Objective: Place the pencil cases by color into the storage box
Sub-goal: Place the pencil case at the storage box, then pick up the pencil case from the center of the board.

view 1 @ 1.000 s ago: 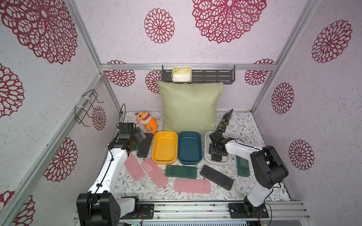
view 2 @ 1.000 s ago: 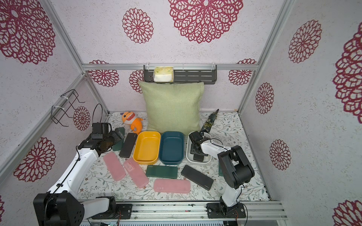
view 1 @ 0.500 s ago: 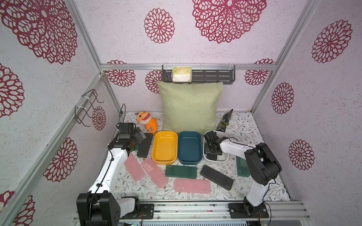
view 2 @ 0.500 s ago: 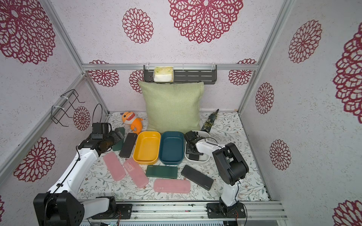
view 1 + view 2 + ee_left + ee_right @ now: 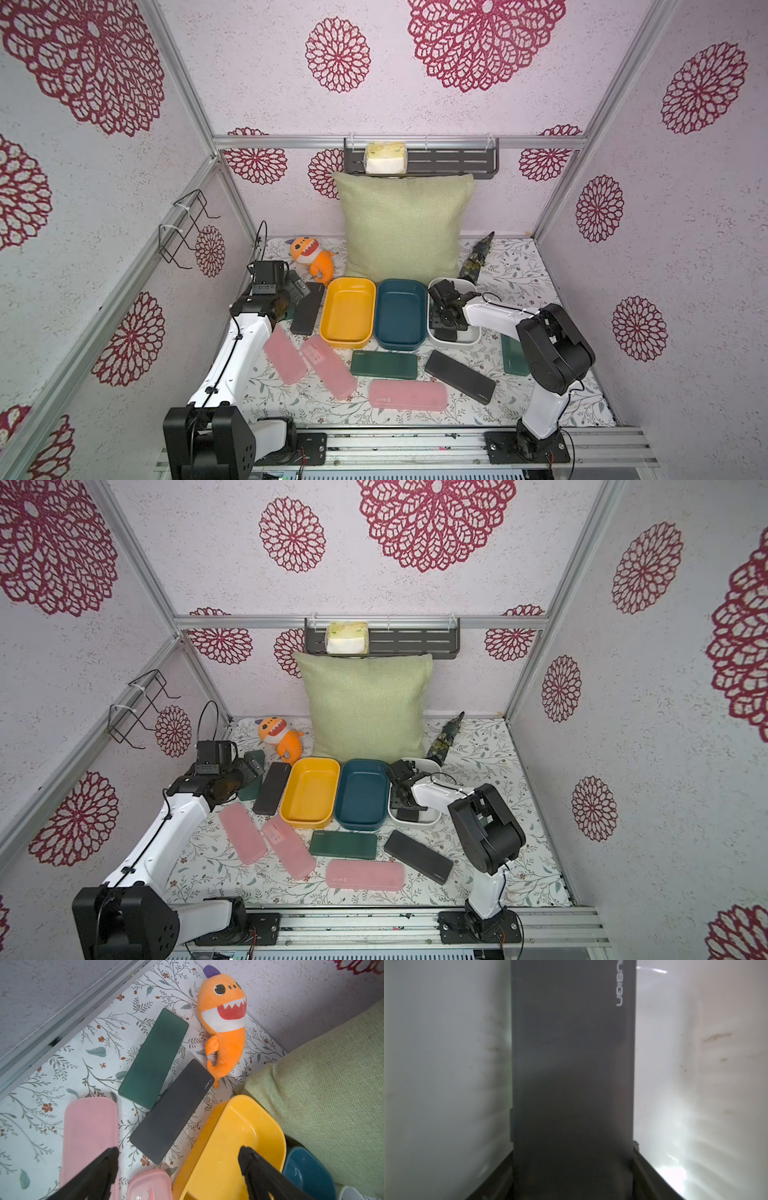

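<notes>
The right end effector [image 5: 573, 1153] sits low inside the white tub [image 5: 446, 1064]. Its fingers [image 5: 650, 1178] are clamped on the long edges of a black pencil case [image 5: 571, 1053], which runs ahead of them along the tub's floor (pale lettering shows near its far end). In a top view this end effector [image 5: 446, 324] reaches in over the tub from the right. The teal tub [image 5: 399, 344] stands just beside it toward the left arm, and the yellow tub [image 5: 349, 343] stands beyond that.

The left end effector [image 5: 178, 1150] hangs above the bench [image 5: 99, 1028], its fingers spread wide apart and gripping nothing. Just ahead of it and below lies a second black pencil case [image 5: 170, 1111], alongside the yellow tub. A dark green pencil case [image 5: 153, 1057] lies beyond it, one corner against the black one. An orange toy shark [image 5: 224, 1028] lies further out. A pink pencil case [image 5: 89, 1136] lies under one finger.

Between the two end effectors, on the near side of the tubs, lie a green case [image 5: 384, 365], a third black case [image 5: 459, 376] and a pink case [image 5: 407, 395].
</notes>
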You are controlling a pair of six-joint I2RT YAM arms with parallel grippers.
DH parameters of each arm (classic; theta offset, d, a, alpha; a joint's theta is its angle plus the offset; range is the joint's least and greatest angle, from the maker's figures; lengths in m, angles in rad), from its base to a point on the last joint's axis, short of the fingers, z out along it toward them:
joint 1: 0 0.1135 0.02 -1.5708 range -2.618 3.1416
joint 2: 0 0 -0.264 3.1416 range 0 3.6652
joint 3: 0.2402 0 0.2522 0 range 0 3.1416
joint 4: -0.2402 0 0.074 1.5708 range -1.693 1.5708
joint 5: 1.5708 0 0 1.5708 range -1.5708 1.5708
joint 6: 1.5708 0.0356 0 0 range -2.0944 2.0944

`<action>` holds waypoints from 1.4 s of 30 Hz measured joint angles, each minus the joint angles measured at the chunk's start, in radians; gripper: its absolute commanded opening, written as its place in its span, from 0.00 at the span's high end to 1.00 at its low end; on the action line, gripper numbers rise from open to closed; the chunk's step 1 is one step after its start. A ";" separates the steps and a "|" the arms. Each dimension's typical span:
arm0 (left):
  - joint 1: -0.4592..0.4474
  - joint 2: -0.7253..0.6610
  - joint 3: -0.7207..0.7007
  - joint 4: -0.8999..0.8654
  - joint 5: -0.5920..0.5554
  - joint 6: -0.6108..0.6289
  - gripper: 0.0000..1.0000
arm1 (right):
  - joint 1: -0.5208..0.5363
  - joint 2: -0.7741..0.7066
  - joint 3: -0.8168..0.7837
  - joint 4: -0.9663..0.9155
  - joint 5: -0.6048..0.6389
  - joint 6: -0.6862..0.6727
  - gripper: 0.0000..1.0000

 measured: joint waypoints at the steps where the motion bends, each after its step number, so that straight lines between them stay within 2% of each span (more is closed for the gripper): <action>1: 0.000 0.000 0.000 0.000 0.000 0.000 0.03 | 0.001 0.000 0.000 0.000 0.000 0.000 0.77; 9: 0.000 0.000 0.000 -0.001 -0.004 0.002 0.03 | 0.003 0.000 0.000 -0.003 0.011 -0.002 0.57; 19: 0.000 0.014 0.000 -0.008 -0.011 0.003 0.03 | 0.002 -0.004 0.000 -0.019 0.033 -0.019 0.28; 26: 0.000 0.028 0.007 -0.032 -0.040 0.009 0.03 | -0.001 -0.045 0.000 -0.018 0.027 -0.041 0.17; 27: 0.000 0.030 0.009 -0.037 -0.045 0.010 0.03 | -0.002 -0.055 0.000 -0.015 0.026 -0.042 0.12; 42: 0.001 0.091 0.071 -0.082 -0.087 0.023 0.03 | -0.025 -0.154 0.000 -0.016 0.027 -0.082 0.12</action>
